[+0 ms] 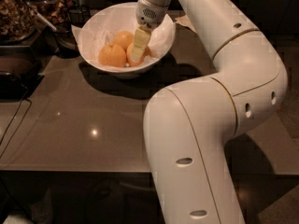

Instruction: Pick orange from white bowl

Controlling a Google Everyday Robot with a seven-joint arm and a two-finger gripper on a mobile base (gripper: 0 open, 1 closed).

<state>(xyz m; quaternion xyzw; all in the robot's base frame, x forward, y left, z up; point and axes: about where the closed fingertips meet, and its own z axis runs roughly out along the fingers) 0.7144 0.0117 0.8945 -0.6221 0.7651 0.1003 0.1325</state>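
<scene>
The white bowl (96, 55) with crinkled paper lining stands at the back of the dark table and holds three oranges. One orange (112, 55) lies at the left, one (123, 38) at the back, and a third (146, 53) at the right. My gripper (138, 48) reaches down from above into the bowl. It is right over the right-hand orange and hides most of it. My white arm bends across the right half of the view.
Dark jars and containers of food (18, 13) stand at the back left, close to the bowl. A dark tray (11, 76) and a cable (14, 120) lie at the left edge. A paper scrap (187, 22) lies behind the bowl. The table's front edge (70, 171) runs across below.
</scene>
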